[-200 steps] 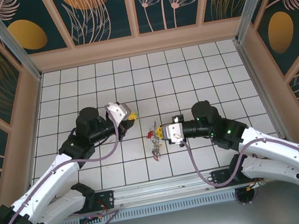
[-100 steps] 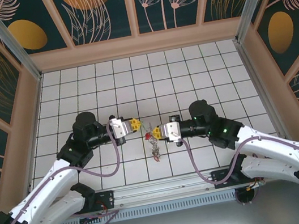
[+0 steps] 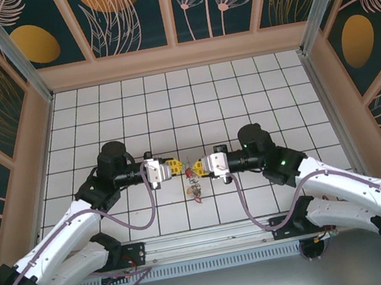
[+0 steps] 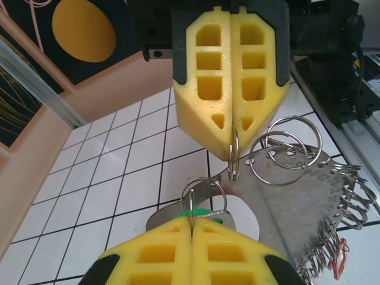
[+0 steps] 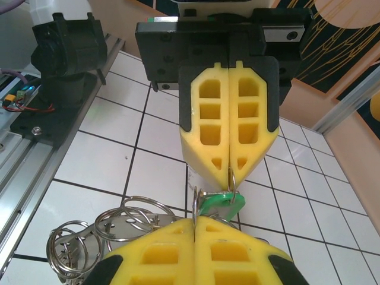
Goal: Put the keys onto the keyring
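My two yellow-padded grippers meet tip to tip above the middle of the tiled floor. The left gripper (image 3: 175,165) (image 4: 192,228) (image 5: 229,177) is shut on the small split ring of a green-tagged key (image 4: 205,212) (image 5: 224,203). My right gripper (image 3: 198,165) (image 5: 195,221) (image 4: 232,158) is shut on a thin metal keyring (image 5: 195,205), seen edge-on. That ring carries a fan-shaped metal plate (image 4: 291,208) with several more split rings (image 4: 285,151) (image 5: 89,234). The bunch of keys (image 3: 194,183) hangs just below the two tips, a red bit among them.
An aluminium rail (image 3: 214,237) runs along the near edge by the arm bases. The left arm's black base (image 5: 65,53) and the right arm's base (image 4: 338,59) stand along that edge. Patterned walls (image 3: 169,14) enclose the white tiles (image 3: 240,90) on three sides.
The left gripper has swung right and down towards the centre. The right gripper has stayed almost still with the bunch. Their tips now nearly touch. Both stayed shut.
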